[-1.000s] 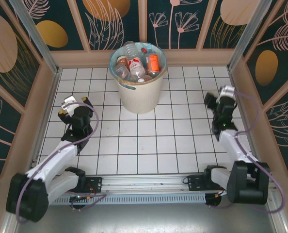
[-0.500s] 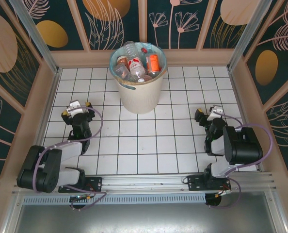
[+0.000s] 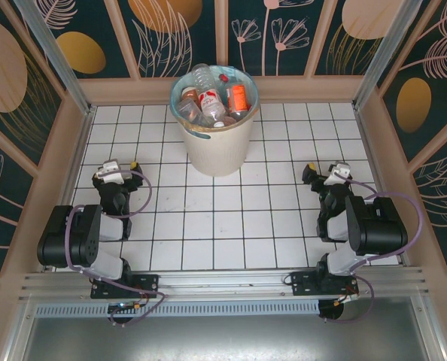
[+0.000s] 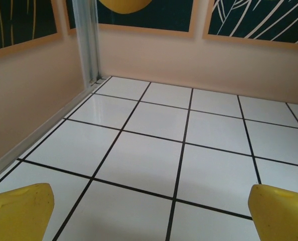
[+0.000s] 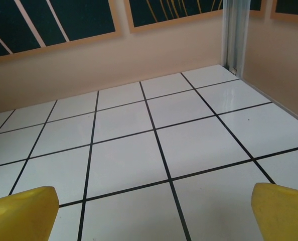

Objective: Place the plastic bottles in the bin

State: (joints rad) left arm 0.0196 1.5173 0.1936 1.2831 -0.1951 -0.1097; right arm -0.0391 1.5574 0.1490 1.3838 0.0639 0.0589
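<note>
Desk: white tiles with dark grout [image 3: 231, 218], fenced by a beige kerb and dark leaf-patterned wall panels [image 3: 284, 30].
Left pincer: [image 3: 114, 167] sits low near the desk's left side, its arm folded back close to its base. It is released: in the left wrist view the yellow fingertips [image 4: 18, 211] stand wide apart with bare tile between them, and it holds nothing [image 4: 149, 216]. It faces the far left corner.
Bin: the cream wastebasket [image 3: 216, 154] stands upright at the far middle of the desk, near the back kerb, between the two arms and well apart from both.
Plastic bottles: they are heaped inside the bin [image 3: 212, 98], some on end and some leaning, so they share no single long axis. A clear one rises above the rim at the rear left, and an orange-labelled one [image 3: 239, 98] stands toward the right.
Right pincer: [image 3: 329, 171] sits low near the desk's right side, arm folded back. It is released too: in the right wrist view the yellow tips sit at the frame's edges over bare tile [image 5: 154, 211]. It faces the far right corner.
Deciding relation: the bin and its bottles lie ahead and to the right of the left pincer, and ahead and to the left of the right one. Neither arm is clearly nearer.
Judgement: every bottle that can be seen is already in the bin, so the task looks complete.
</note>
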